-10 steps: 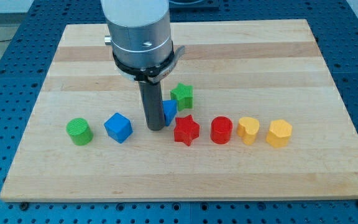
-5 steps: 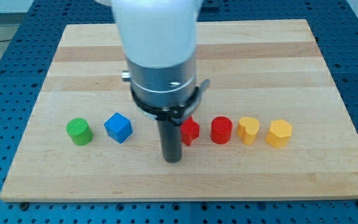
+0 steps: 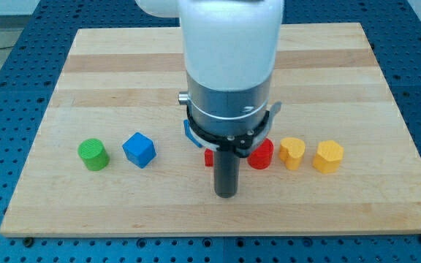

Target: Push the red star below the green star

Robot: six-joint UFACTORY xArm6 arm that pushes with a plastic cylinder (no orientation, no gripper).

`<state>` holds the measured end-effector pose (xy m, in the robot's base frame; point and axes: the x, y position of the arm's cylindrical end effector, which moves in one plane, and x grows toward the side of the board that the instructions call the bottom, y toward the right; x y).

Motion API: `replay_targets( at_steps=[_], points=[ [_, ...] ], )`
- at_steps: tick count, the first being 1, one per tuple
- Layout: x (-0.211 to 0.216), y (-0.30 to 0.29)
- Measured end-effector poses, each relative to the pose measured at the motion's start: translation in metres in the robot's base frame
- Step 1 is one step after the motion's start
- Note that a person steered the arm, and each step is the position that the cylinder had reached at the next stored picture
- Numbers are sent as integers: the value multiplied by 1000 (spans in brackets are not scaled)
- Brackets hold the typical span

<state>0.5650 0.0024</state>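
Note:
My tip (image 3: 226,193) rests on the board just below the red star (image 3: 208,158), which is almost wholly hidden behind the rod; only a red sliver shows at the rod's left. The green star is hidden behind the arm. A small blue block (image 3: 189,133) peeks out at the arm's left edge. The red cylinder (image 3: 261,155) shows partly at the rod's right.
A green cylinder (image 3: 93,154) and a blue cube (image 3: 139,150) sit at the view's left. A yellow heart-like block (image 3: 291,153) and a yellow hexagonal block (image 3: 328,156) sit at the right. All lie in a row on the wooden board (image 3: 86,73).
My tip has moved from left of the red star, down and to the right, and is now below it. The arm now covers the green star and most of the red star.

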Motion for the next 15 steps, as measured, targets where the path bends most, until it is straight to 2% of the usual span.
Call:
replay_targets(
  at_steps=[1, 3, 6, 15],
  points=[
    [-19, -3],
    [-20, -18],
    [-45, -6],
    [-54, -6]
  ],
)
